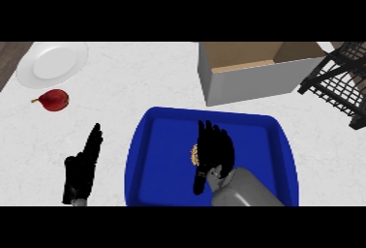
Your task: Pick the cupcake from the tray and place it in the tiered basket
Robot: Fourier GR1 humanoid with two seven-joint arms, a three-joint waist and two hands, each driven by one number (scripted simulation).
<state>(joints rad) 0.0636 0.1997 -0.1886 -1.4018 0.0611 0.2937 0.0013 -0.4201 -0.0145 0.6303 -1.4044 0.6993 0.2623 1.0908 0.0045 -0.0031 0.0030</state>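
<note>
Over the blue tray (164, 127), right hand (214, 150) hiding most of cupcake (193, 155).

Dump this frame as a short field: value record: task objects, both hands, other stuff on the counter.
cupcake: on the blue tray, mostly hidden by the right hand, only a sliver shows at the hand's left edge
blue tray: centre of the counter, near edge
right hand: over the cupcake, fingers pointing away; grasp cannot be confirmed
left hand: open, resting left of the tray, holds nothing
tiered basket: black wire, far right
cardboard box: open, behind the tray
white plate: far left
red fruit: in front of the plate
</note>
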